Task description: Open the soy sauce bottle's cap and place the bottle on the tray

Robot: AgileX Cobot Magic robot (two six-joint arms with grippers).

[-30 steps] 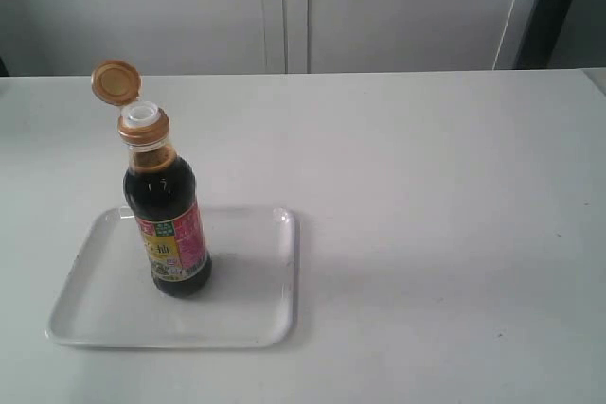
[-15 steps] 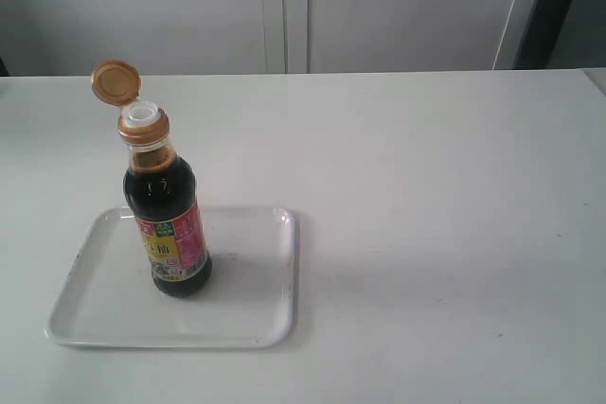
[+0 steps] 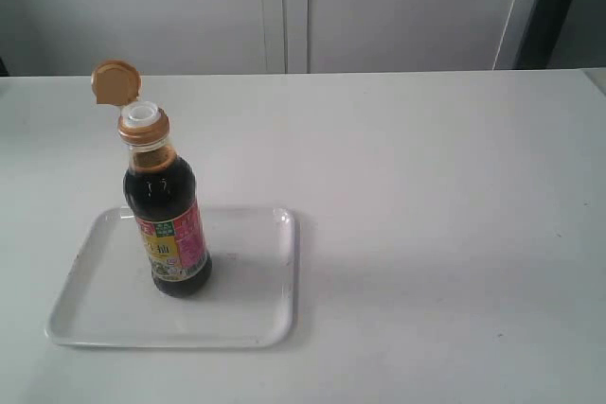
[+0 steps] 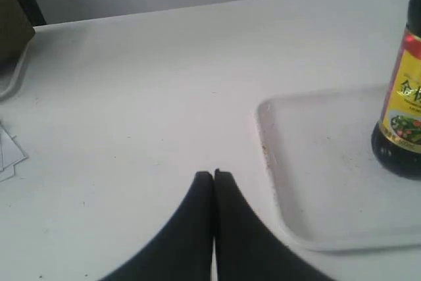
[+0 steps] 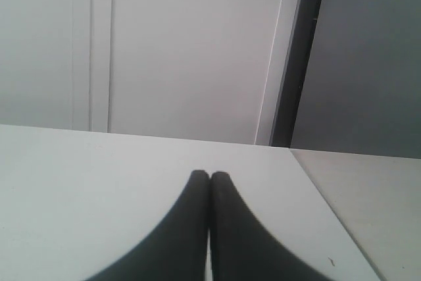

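Observation:
The soy sauce bottle [image 3: 169, 224] stands upright on the white tray [image 3: 246, 309], toward the tray's left half. Its copper-orange cap [image 3: 115, 82] is flipped open and leans back on its hinge, baring the white spout [image 3: 142, 115]. In the left wrist view the bottle's lower part [image 4: 400, 123] rises from the tray [image 4: 316, 182] at the picture's edge. My left gripper [image 4: 213, 174] is shut and empty, over bare table beside the tray's rim. My right gripper [image 5: 210, 176] is shut too, holding nothing, over bare table. Neither gripper shows in the exterior view.
The white table [image 3: 436, 196] stretches wide to the right of the tray. A table edge [image 5: 322, 195] runs close by the right gripper. In the left wrist view some papers [image 4: 8, 156] and a dark object [image 4: 13, 24] lie off to one side. Pale cabinet doors [image 3: 284, 7] stand behind.

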